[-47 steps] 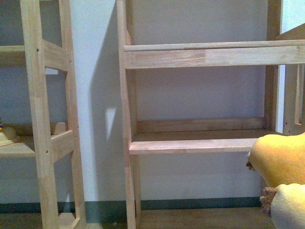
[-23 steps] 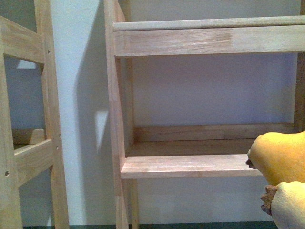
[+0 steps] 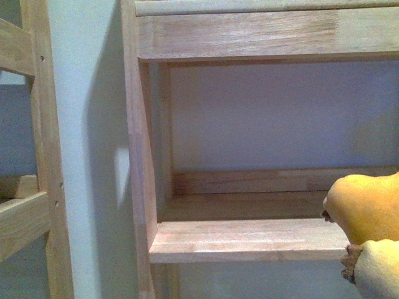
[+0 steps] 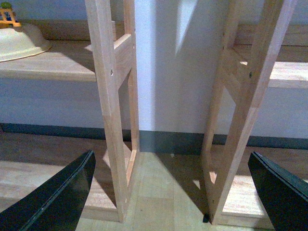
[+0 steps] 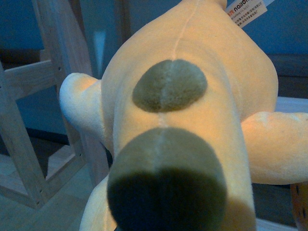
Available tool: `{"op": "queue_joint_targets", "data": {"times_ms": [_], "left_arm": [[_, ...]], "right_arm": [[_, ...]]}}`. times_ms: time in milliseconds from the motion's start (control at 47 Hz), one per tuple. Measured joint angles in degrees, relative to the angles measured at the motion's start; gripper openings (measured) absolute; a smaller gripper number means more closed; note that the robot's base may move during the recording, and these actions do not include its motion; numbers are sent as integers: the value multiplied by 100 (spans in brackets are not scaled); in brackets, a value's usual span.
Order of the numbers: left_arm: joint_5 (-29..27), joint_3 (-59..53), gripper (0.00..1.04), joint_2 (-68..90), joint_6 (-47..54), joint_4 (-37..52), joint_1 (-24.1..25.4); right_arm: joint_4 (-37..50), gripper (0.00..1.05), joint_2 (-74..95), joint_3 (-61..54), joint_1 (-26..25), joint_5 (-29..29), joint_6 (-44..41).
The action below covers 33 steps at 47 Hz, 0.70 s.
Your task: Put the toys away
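The left end effector [image 4: 171,161] hangs low in front of the shelving with its two dark fingers [image 4: 62,192] spread wide apart and nothing between them. The left wrist view looks past them at the gap between two wooden shelf units.

The right end effector does not show in any view, so I cannot tell whether it is open or closed. Its wrist camera is almost filled by the plush toy [image 5: 183,125], seen very close: a pale orange body with a centre seam, two dark brown oval patches [image 5: 168,85], stubby limbs sticking out to either side and a printed label [image 5: 245,9] at its far end.

In the front view the plush toy [image 3: 365,212] sits at the lower right edge of the frame. Its orange-yellow rounded part overlaps the right end of the shelf board [image 3: 249,240]. Below it is a paler cream part with a brown tip. Whether it touches the board cannot be told.

The shelf board is bare light wood with a low rail behind it. A second board [image 3: 262,34] runs across the top of the frame. A thick upright [image 3: 134,156] stands left of centre. A second shelf unit [image 3: 37,156] shows at the left edge, and a pale wall [image 3: 87,124] lies between and behind the two.

The left wrist view shows a wooden floor [image 4: 159,192], a dark baseboard [image 4: 163,142] and a cream bowl [image 4: 19,41] on a shelf of the neighbouring unit.
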Motion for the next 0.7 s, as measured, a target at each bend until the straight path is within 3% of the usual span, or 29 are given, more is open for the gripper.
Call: {"op": "queue_joint_targets", "data": {"times_ms": [511,703], "left_arm": [[-2,0,99,4,0,0,0],[-4,0,98,2,0,0,0]], "right_arm": [[0,7,2,0,-2,9,-2],[413,7,219,70,308,411,-341]]}}
